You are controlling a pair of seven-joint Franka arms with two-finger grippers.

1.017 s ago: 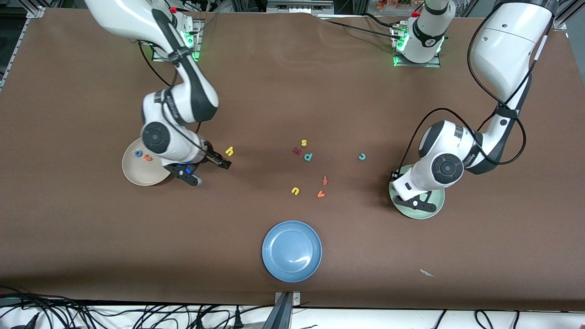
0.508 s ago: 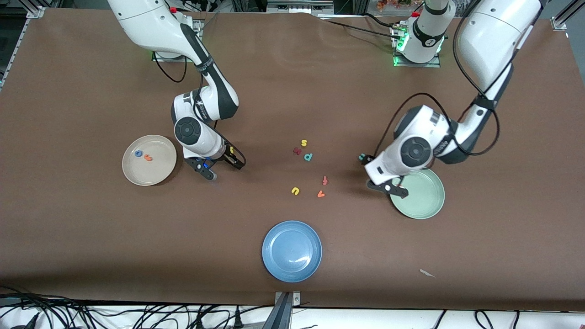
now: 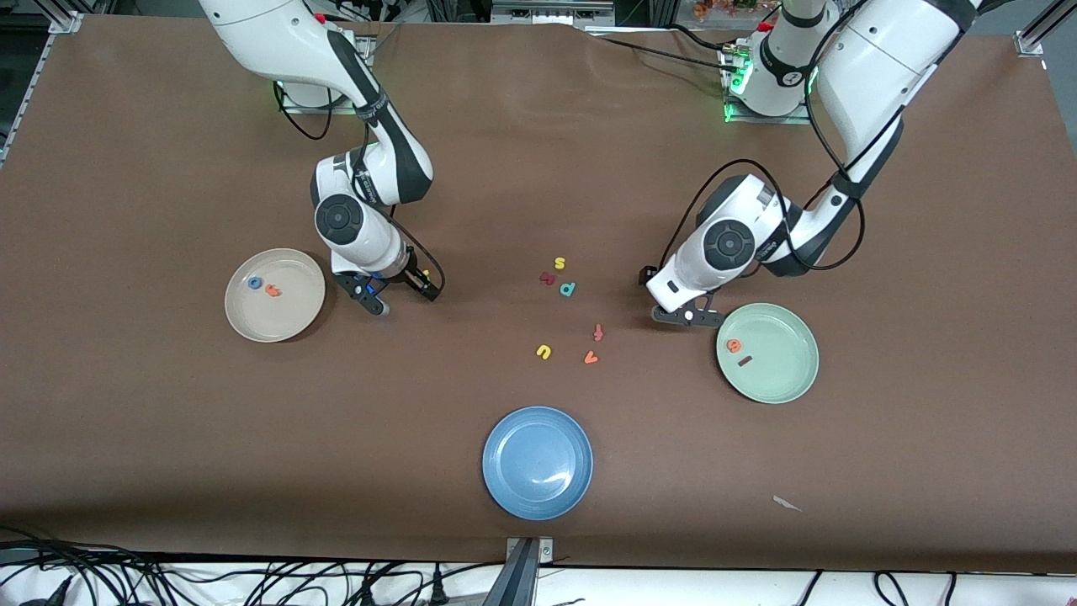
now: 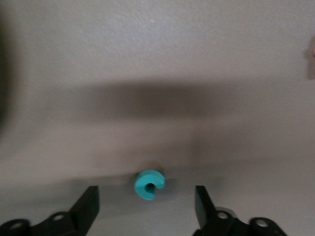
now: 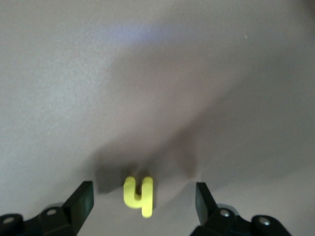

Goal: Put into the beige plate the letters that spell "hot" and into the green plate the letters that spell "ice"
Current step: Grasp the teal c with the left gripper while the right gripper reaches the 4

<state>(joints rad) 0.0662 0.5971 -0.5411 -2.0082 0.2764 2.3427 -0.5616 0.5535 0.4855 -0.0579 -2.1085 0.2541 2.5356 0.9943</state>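
The beige plate (image 3: pixel 275 295) at nine o'clock holds the blue "o" (image 3: pixel 254 283) and orange "t" (image 3: pixel 272 290); the green plate (image 3: pixel 767 353) at three o'clock holds "e" (image 3: pixel 734 345) and "i" (image 3: pixel 745 361). The right gripper (image 5: pixel 144 199), fingers spread, straddles the yellow "h" (image 5: pixel 139 195). The left gripper (image 4: pixel 146 196), also spread, brackets the teal "c" (image 4: pixel 149 184). Both letters look light, stiff, probably foam; pinch across their flat sides. The stray letters (image 3: pixel 568 289) at centre lie close together.

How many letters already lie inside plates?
4. Blue "o" and orange "t" lie in the beige plate; orange "e" and maroon "i" in the green plate. None in the blue plate.
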